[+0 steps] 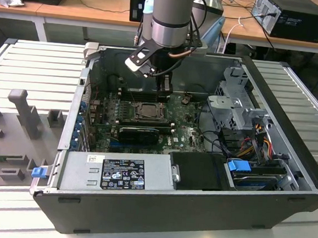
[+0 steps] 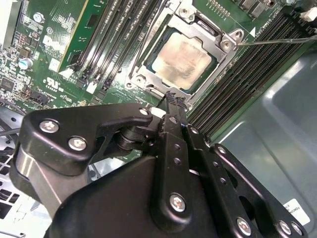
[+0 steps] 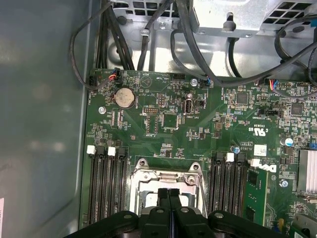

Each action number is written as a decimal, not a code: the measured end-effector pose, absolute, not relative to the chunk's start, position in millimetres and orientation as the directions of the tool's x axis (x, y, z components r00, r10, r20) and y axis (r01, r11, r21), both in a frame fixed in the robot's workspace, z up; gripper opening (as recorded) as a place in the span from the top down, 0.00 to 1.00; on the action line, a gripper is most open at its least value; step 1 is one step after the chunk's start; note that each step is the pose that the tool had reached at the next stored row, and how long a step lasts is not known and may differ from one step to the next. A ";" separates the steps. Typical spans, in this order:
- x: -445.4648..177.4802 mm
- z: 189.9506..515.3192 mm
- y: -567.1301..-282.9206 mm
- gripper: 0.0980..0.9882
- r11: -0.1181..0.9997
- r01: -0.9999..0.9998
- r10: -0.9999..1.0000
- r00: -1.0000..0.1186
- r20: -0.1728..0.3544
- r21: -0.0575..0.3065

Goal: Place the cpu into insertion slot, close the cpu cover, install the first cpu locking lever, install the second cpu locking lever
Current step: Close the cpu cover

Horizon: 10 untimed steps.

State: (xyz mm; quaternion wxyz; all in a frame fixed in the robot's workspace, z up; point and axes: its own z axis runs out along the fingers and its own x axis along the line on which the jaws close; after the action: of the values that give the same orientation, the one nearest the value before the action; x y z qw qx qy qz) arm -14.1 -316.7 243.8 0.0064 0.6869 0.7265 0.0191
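The cpu (image 2: pixel 182 58) lies flat in the insertion slot (image 1: pixel 144 111), its pale metal face up. The cpu cover (image 2: pixel 208 30) is down around it, framing the chip. A thin metal locking lever (image 2: pixel 277 41) sticks out free from one corner of the socket, over the memory slots. My gripper (image 2: pixel 174 100) hangs just above the socket's edge with its fingertips pressed together and nothing between them. In the first wrist view the gripper (image 3: pixel 169 191) is over the middle of the cover (image 3: pixel 168 171). In the exterior view the gripper (image 1: pixel 162 89) is just behind the socket.
Black memory slots (image 2: pixel 247 69) flank the socket on both sides. A long black ridged card (image 1: pixel 138 133) lies in front of it. The power supply (image 1: pixel 116 173), drive cage (image 1: pixel 237 103) and loose cables (image 1: pixel 212 137) crowd the case. The case walls (image 1: pixel 283 115) stand all around.
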 end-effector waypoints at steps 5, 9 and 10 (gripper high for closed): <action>-15.5 243.8 -316.8 0.99 0.056 0.998 0.998 -0.056 0.017 0.036; -17.6 243.8 -316.8 0.99 0.056 0.998 0.998 -0.056 0.017 0.036; -18.5 243.8 -316.8 0.99 0.056 0.998 0.998 -0.056 0.017 0.036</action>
State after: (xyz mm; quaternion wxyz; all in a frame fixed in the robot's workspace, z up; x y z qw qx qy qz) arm -18.5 -316.8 243.8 0.0064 0.6868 0.7265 0.0191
